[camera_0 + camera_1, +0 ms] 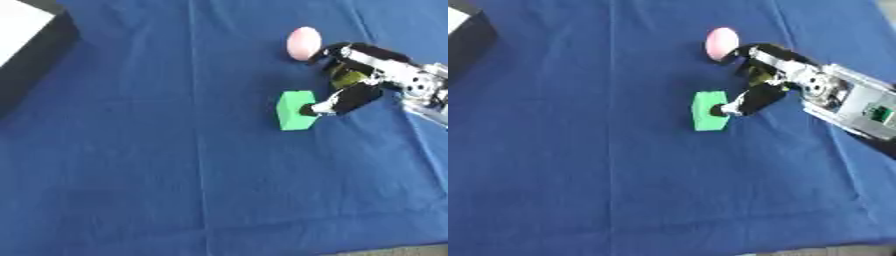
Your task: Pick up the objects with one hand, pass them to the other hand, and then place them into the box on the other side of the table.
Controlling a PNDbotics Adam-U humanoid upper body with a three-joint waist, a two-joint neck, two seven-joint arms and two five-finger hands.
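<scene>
At the far left corner the box (26, 37) is seen, dark-sided with a white top, well apart from everything else on the blue-covered worktop (131, 165). Right of centre the green block (295, 110) lies flat on the cloth. It is touched on its right side by a fingertip of the right hand (354, 82), whose fingers are spread and nothing is yet grasped. For a clean pick, the block should be straddled before closing. A pink ball (304, 43) sits just beside the hand and could be knocked. The left hand is not shown.
</scene>
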